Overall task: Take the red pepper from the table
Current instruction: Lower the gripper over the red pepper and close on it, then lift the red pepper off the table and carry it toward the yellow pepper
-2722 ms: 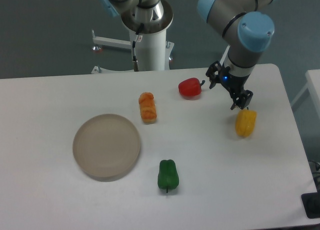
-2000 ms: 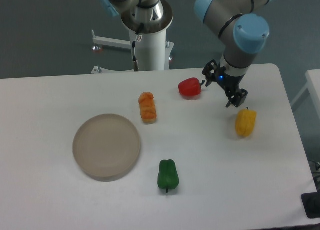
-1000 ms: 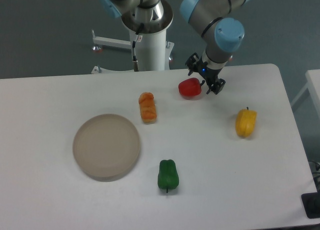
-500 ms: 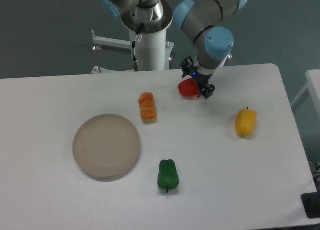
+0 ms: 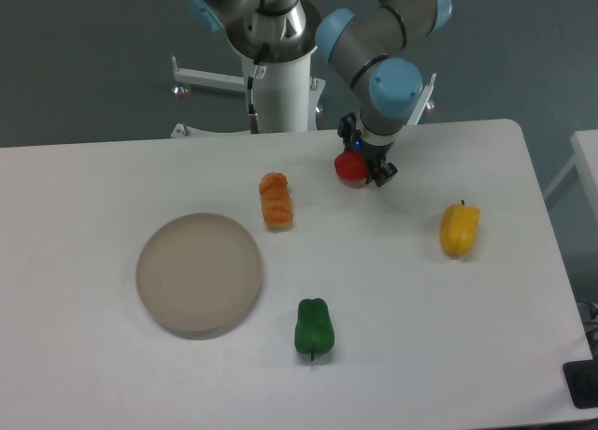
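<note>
The red pepper lies on the white table at the back, right of centre. My gripper hangs directly over it, pointing down, and covers part of it; the pepper's lower left side shows. The black fingers stand apart, one at the pepper's back left and one at its right, so the gripper is open around the pepper. I cannot tell whether the fingers touch it.
An orange ridged pepper lies left of the red one. A yellow pepper lies to the right. A green pepper lies at the front centre. A round beige plate sits at the left. The robot base stands behind the table.
The gripper has travelled left from beside the yellow pepper to directly over the red pepper and now hides part of it. The peppers and the plate have not moved.
</note>
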Motion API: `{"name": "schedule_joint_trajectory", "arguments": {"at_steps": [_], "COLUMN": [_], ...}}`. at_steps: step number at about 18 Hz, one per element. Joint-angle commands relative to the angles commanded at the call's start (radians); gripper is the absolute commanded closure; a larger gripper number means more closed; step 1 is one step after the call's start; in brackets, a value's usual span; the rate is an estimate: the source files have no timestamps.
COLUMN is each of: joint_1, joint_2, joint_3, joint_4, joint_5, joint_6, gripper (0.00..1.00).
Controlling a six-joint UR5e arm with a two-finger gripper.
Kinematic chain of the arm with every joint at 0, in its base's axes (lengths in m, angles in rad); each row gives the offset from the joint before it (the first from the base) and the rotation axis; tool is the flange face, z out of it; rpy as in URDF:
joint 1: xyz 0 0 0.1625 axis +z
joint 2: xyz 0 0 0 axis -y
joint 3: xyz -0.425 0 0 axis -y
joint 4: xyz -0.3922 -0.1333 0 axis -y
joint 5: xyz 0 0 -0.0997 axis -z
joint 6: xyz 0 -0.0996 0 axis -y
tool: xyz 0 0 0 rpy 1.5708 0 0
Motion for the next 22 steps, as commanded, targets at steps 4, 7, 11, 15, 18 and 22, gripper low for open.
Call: {"name": "schedule_joint_trajectory", "arguments": {"at_steps": [4,7,11,15,18,22], "joint_1": [-0.002,-0.020,-0.031,-0.061,-0.064,-0.069], "joint_2": [-0.003,-0.031,-0.093,-0.161,-0.164,-0.170], "joint_3": [0.086,0.190,0.357,0.511,0.523,0.537], "joint_4": [-0.052,-0.106,-0.208,-0.270,-0.264,-0.265], "joint_5": [-0.014,-0.040,-0.041,-0.040,-0.048,-0.060], "joint_6": [-0.046,-0.109,-0.147,-0.177,-0.170,-0.161], "gripper": [0.72,0.72,0.72,0.72,0.70,0.69]}}
